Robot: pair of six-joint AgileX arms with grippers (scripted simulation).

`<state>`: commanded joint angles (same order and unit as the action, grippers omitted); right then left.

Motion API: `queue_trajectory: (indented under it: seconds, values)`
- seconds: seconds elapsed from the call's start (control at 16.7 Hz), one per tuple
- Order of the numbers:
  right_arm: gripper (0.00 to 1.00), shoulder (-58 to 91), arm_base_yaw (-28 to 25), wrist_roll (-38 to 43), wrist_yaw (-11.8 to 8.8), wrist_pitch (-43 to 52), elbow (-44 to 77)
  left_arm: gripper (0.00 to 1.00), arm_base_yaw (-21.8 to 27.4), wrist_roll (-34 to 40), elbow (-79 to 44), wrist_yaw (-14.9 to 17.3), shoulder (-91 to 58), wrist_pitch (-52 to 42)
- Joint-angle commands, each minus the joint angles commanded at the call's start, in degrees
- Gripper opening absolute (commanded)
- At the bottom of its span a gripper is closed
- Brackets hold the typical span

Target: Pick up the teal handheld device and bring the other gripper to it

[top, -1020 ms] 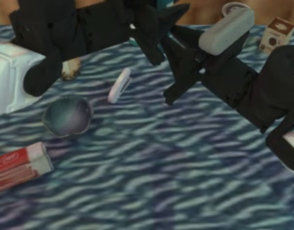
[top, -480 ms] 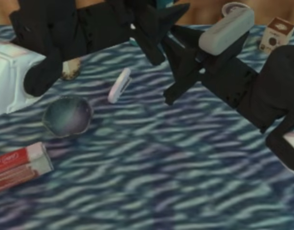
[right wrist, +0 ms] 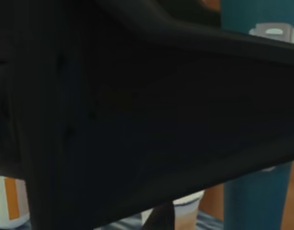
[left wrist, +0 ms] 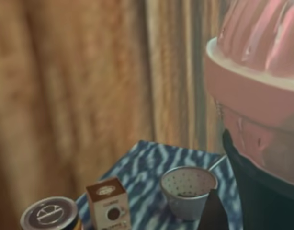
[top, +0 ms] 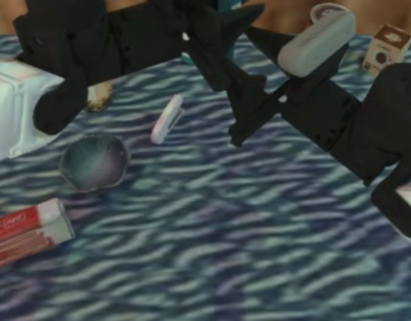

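Observation:
The teal handheld device (right wrist: 254, 201) stands upright in my left gripper (top: 217, 48), which is shut on it at the back of the table. In the top view only a teal sliver of the device (top: 227, 4) shows above the black fingers. The left wrist view shows its pale rounded head (left wrist: 262, 72) over the dark teal body. In the right wrist view a small white patch (right wrist: 274, 32) sits on the handle, and the left gripper's black bulk blocks most of that view. My right gripper (top: 249, 110) is open, just right of the left gripper and almost touching it.
A flat white oblong case (top: 167, 119) lies left of the grippers. A grey round bowl (top: 95, 160), a white box (top: 11, 107) and a red carton (top: 28, 231) are at the left. A brown coffee box (top: 386, 47), a can (top: 329, 12) and a speckled cup (left wrist: 187, 189) stand back right.
My right gripper has opened wider in place, and its upper finger now sits farther from the left gripper. The left arm and the device have held still.

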<state>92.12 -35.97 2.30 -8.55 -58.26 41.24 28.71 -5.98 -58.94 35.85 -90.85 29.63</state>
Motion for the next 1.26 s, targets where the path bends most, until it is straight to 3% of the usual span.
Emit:
queue_trajectory:
  seconds: [0.12, 0.66, 1.26]
  values:
    - [1.0, 0.0, 0.0, 0.0, 0.0, 0.0, 0.0, 0.0, 0.0, 0.0, 0.0, 0.0, 0.0, 0.0]
    - [1.0, 0.1, 0.2, -0.1, 0.1, 0.0, -0.3, 0.0, -0.1, -0.2, -0.2, -0.1, 0.3, -0.1]
    - [1.0, -14.2, 2.1, 0.2, -2.6, -0.9, -15.4, 0.0, -9.3, -0.5, 3.9, 7.8, 4.5, -0.7]
